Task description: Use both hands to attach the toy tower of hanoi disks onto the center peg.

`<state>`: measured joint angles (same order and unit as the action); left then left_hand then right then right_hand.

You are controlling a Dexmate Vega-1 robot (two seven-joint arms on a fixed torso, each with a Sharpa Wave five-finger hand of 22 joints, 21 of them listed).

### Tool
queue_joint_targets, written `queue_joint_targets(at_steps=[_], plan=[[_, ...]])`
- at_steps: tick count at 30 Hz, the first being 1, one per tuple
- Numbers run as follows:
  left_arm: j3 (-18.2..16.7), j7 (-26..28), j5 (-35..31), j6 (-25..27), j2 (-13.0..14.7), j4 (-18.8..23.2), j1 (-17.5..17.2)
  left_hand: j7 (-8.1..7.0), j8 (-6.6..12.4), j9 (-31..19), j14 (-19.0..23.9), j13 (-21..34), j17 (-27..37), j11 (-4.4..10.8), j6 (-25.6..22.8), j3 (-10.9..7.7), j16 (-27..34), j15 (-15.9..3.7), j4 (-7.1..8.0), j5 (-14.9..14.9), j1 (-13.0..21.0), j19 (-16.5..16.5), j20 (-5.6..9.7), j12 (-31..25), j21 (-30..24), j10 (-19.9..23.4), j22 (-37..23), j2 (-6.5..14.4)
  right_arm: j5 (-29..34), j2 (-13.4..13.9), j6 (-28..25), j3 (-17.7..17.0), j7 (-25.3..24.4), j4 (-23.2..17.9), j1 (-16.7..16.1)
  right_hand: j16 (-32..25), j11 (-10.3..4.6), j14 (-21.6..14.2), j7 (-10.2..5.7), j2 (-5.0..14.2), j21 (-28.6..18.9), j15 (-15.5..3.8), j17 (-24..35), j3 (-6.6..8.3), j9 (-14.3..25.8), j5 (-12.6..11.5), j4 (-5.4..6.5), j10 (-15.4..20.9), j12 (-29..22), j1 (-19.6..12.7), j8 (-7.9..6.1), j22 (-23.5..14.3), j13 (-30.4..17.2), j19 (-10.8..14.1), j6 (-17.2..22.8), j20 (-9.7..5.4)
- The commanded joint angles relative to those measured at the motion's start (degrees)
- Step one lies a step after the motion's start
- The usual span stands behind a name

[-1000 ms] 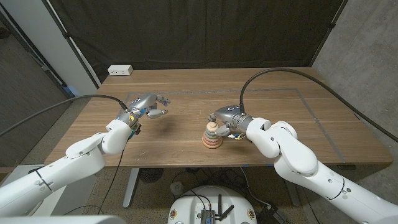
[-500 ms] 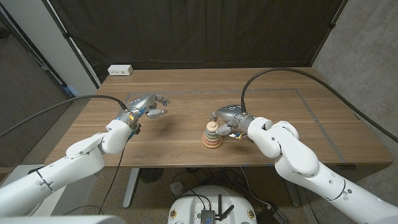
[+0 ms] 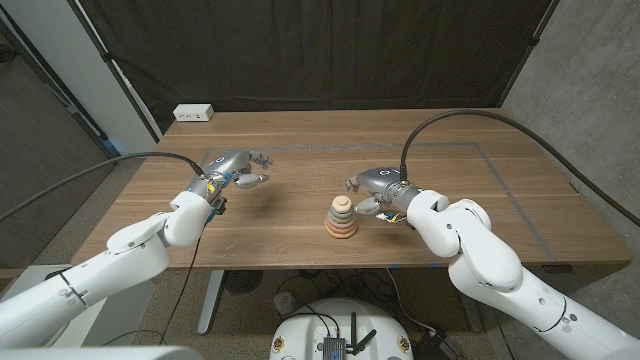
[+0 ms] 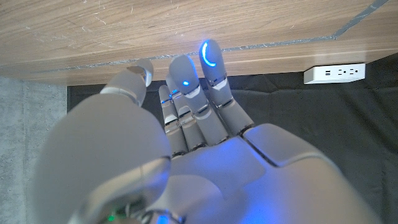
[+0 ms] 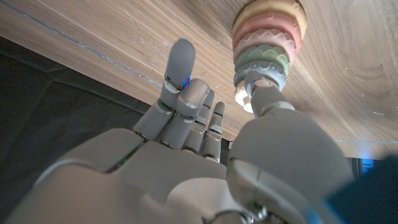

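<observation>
— Where are your hands just now?

— My right hand (image 3: 375, 189) is just beside the disk stack (image 3: 341, 217), on its right, with my fingers spread and nothing in them. From my right wrist I see my thumb tip (image 5: 263, 89) close against the top of the stack (image 5: 268, 43); whether it touches the blue disk (image 5: 260, 76) or stands a hair off, I cannot tell from that angle. My other fingers (image 5: 181, 65) reach up past it, apart from the stack.

— And the left?

— My left hand (image 3: 238, 169) is well apart from the tower, over toward the left half of the wooden table (image 3: 500, 190). It holds nothing. My fingers (image 4: 207, 59) are stretched out and loosely together, with blue lights glowing at the tips, and the thumb (image 4: 134, 79) stands off to the side.

— What of the tower itself?

— It stands upright near the middle of the table, toward the front edge. The disks are stacked widest at the bottom: a tan one lowest, then pink, green and blue narrowing upward, and a pale peg tip (image 5: 243, 96) at the top. All the disks I can see sit on the peg.

— Anything else about?

— A white power strip (image 3: 193, 113) lies at the far left corner of the table, against the black curtain (image 3: 320, 50).
</observation>
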<state>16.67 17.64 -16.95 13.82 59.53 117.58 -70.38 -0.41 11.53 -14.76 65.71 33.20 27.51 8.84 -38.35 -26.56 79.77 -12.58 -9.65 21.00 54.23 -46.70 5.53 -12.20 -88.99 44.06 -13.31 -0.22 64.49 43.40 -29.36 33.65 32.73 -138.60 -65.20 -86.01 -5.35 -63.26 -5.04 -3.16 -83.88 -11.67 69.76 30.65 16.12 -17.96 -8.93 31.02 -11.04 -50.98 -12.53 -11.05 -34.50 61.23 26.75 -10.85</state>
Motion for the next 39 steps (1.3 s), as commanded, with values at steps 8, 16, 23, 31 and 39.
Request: queue_joint_targets(at_steps=[8,16,23,31,39], plan=[[0.1,1.2,0.0,4.3,-1.8,1.7,0.1,0.03,0.07,-0.3,0.2,0.2,0.0,0.15,0.3,0.07,-0.2,-0.03,0.07,0.4,-0.2,-0.4,6.51,0.1,-0.1,-0.4,-0.2,-0.4,-8.1,2.6,-5.8,-7.6,-15.0,-1.3,-8.7,-0.4,-2.31,-0.6,-1.32,0.71,0.1,-0.83,0.5,0.26,0.7,0.7,-0.04,4.6,-1.4,0.3,-1.85,-0.1,0.6,0.0,3.6,-1.85],[0.8,3.5,-1.2,5.3,-2.9,1.9,-0.1,0.07,0.02,-0.3,0.3,0.2,0.1,0.08,0.6,0.24,-0.1,-0.03,0.13,0.4,-0.4,-0.1,6.44,0.1,0.0,-0.6,-0.1,-0.6,-11.3,3.8,-9.2,-9.3,-19.0,-1.6,-10.7,-0.8,-2.34,-1.2,-1.56,1.44,0.1,-0.81,0.7,0.58,0.7,0.7,-0.04,5.9,-1.5,0.1,-2.35,-0.2,1.0,0.3,4.9,-1.89],[1.4,5.4,-1.9,6.3,-4.3,2.1,-0.4,0.02,-0.30,-0.3,-1.5,0.2,-1.3,-0.10,1.7,0.51,-1.5,-0.05,0.26,0.3,-0.9,1.6,6.38,0.7,0.7,-2.4,0.4,-0.8,-11.3,5.2,-12.8,-9.5,-21.9,-1.4,-11.9,-1.0,-2.47,-1.4,-1.60,2.00,0.2,-0.80,0.7,0.84,0.8,0.5,-0.02,6.4,-1.5,-0.1,-2.47,-0.1,1.1,0.4,5.1,-1.89],[3.6,7.0,-3.9,8.4,-6.3,1.9,0.5,-0.05,-0.34,-0.3,-2.1,0.2,-1.5,-0.02,2.2,0.69,-1.8,-0.05,0.36,0.3,-1.1,2.7,6.29,0.7,1.0,-2.6,0.7,-0.8,-13.0,7.4,-15.0,-10.8,-26.2,-1.1,-13.0,-1.3,-2.54,-1.7,-1.91,2.63,0.2,-0.80,0.7,1.16,1.1,0.3,-0.09,7.5,-1.8,-0.3,-2.96,-0.1,1.0,0.5,5.9,-1.88],[4.5,8.3,-5.3,12.3,-8.1,3.7,0.4,-0.04,-0.26,-0.3,-2.7,0.1,-1.4,-0.22,2.3,0.77,-1.9,-0.05,0.40,0.3,-1.3,3.2,6.30,0.6,1.1,-2.7,1.0,-0.6,-18.3,9.1,-13.5,-13.9,-32.1,0.5,-14.6,-1.5,-3.00,-2.0,-2.23,2.95,0.1,-0.80,0.7,1.35,1.5,0.1,-0.20,8.1,-1.9,-0.4,-3.55,-0.3,0.6,0.8,6.7,-1.87]])
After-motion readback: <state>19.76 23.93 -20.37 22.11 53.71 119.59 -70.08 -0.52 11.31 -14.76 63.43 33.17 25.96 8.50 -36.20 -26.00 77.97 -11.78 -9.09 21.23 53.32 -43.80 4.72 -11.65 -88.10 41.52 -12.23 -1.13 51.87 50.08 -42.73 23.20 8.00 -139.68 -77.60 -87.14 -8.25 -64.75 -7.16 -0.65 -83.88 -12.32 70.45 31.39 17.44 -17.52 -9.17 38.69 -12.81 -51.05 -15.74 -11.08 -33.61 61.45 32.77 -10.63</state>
